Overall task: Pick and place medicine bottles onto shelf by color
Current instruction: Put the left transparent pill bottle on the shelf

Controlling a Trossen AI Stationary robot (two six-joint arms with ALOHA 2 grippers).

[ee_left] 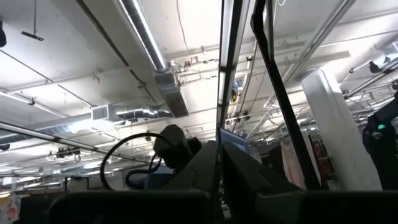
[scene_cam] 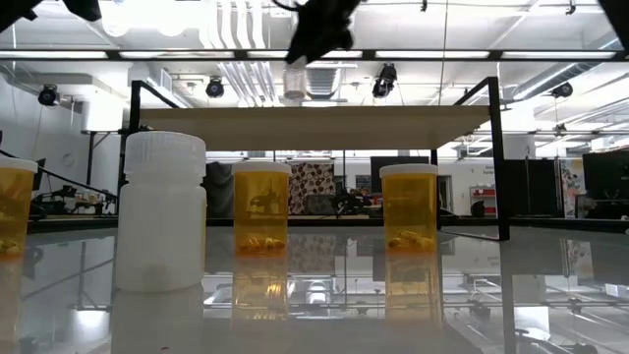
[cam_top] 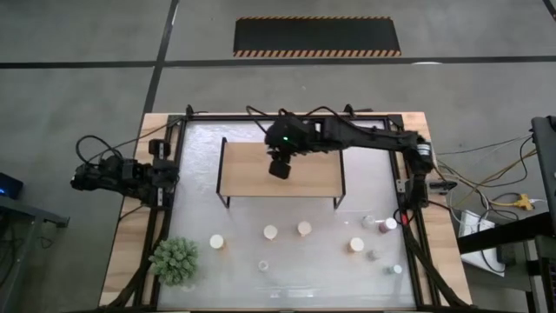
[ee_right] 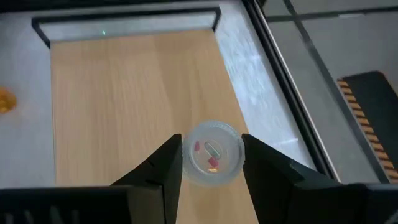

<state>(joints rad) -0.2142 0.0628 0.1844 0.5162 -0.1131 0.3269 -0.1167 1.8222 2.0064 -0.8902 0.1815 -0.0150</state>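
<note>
Holding a small clear pill bottle (ee_right: 212, 161) between right gripper (ee_right: 211, 163) jaws above the bare light-wood, black-legged shelf (cam_top: 248, 169); left gripper (cam_top: 87, 179) shut, parked aside; remaining bottles unplaced on table.

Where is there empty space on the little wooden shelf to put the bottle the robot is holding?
The whole shelf top is bare; nothing stands on it. The right gripper holds a clear bottle above the shelf's middle, toward its back edge. Crowded spots are on the table in front: orange bottles in a row, and mixed bottles near the right frame.
</note>
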